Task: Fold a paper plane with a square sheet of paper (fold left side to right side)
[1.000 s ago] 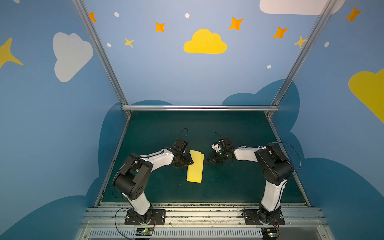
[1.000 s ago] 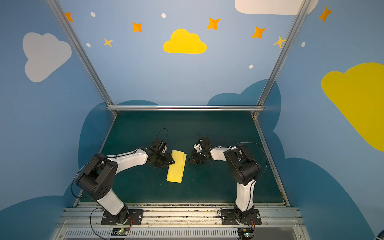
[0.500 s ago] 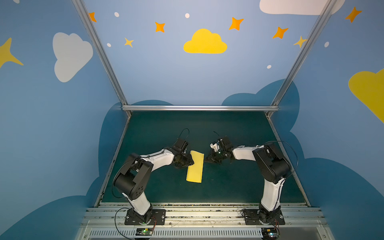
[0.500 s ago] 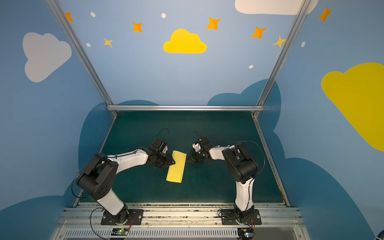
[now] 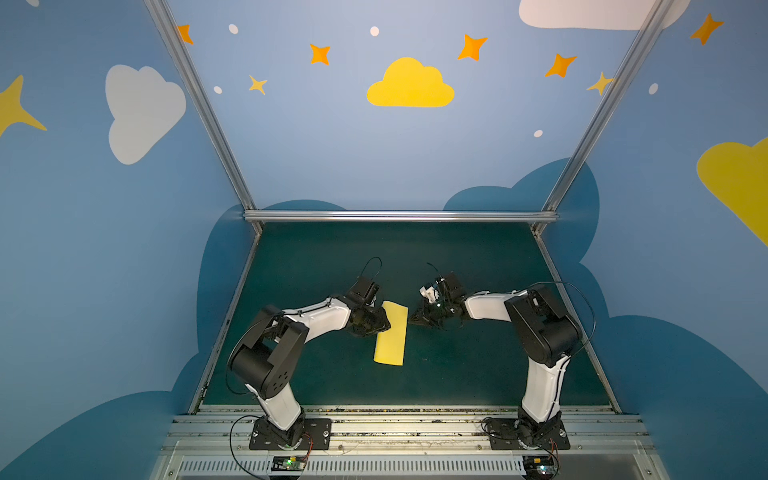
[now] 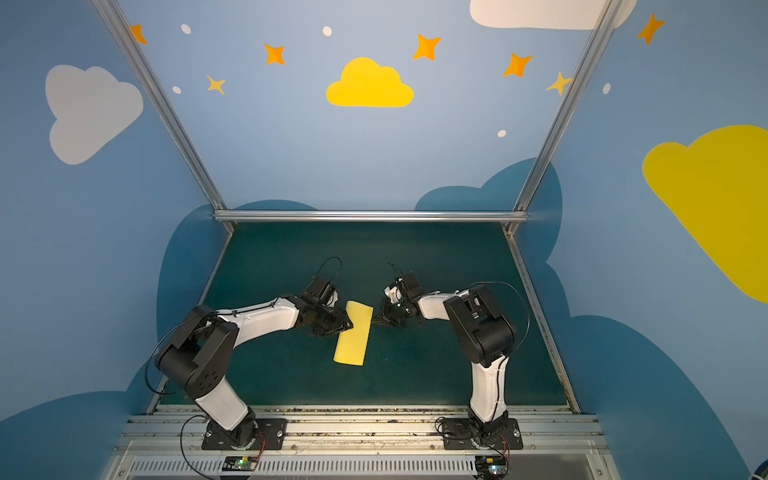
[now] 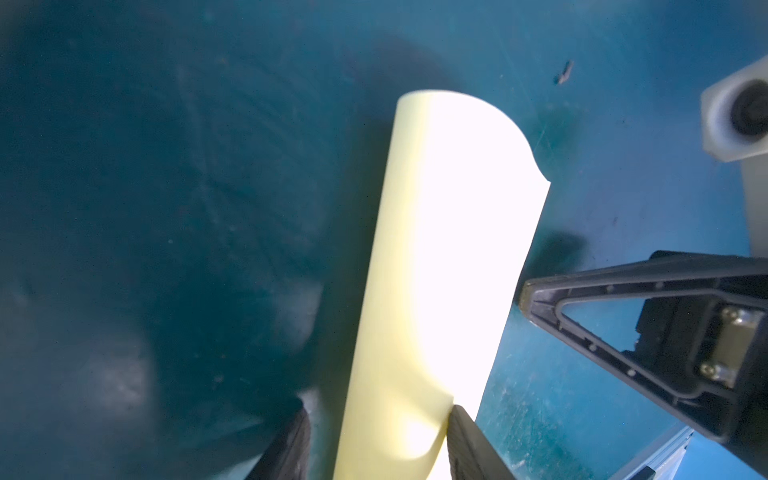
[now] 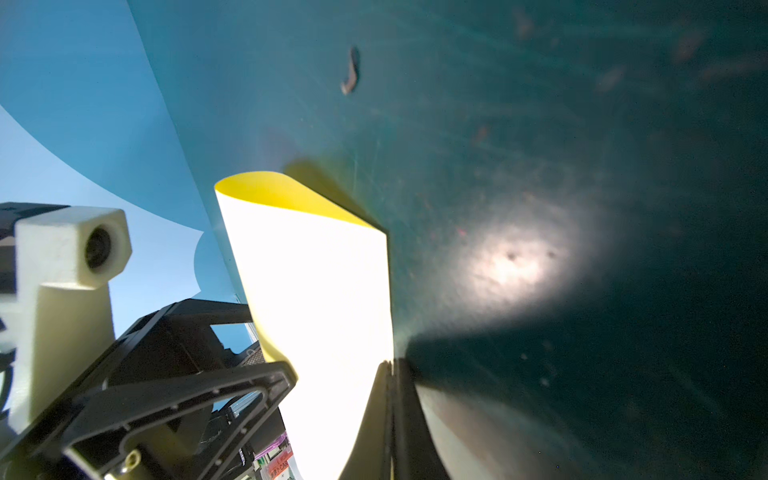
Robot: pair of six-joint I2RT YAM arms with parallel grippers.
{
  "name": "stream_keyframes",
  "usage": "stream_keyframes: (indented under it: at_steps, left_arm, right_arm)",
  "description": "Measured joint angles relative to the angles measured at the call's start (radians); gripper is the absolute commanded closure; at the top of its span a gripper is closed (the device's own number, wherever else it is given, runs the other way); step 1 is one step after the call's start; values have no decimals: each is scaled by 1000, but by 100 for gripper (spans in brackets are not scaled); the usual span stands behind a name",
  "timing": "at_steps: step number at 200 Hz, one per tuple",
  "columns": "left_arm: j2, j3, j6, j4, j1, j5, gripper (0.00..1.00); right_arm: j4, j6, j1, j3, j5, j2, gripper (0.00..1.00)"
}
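Note:
The square sheet of paper (image 5: 390, 336) (image 6: 353, 336) lies on the green mat, doubled over into a narrow strip, with a loose, rounded, uncreased bend along its left side. My left gripper (image 5: 384, 326) (image 6: 347, 324) (image 7: 376, 411) is open and straddles that rounded bend (image 7: 436, 249). One of its fingers (image 7: 455, 419) dents the paper and the other stands clear of it. My right gripper (image 5: 411, 320) (image 6: 375, 320) (image 8: 390, 363) is shut, its tip low on the mat against the paper's right edge (image 8: 316, 291). No paper plane shape shows.
A small dark scrap (image 7: 563, 72) (image 8: 351, 72) lies on the mat (image 5: 457, 374) beyond the paper. Aluminium rails (image 5: 399, 216) and blue walls close in the back and both sides. Both arm bases stand on the front rail.
The right arm has edged slightly left toward the paper's right edge. The left gripper has edged slightly right, and the paper's upper layer has shifted right so its right edges now line up.

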Motion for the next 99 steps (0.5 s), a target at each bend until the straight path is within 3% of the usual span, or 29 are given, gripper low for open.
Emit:
stream_keyframes:
  at_steps: [99]
  left_arm:
    - [2,0,10,2,-1,-3,46]
  right_arm:
    - [11,17,0,0,-9,3,100]
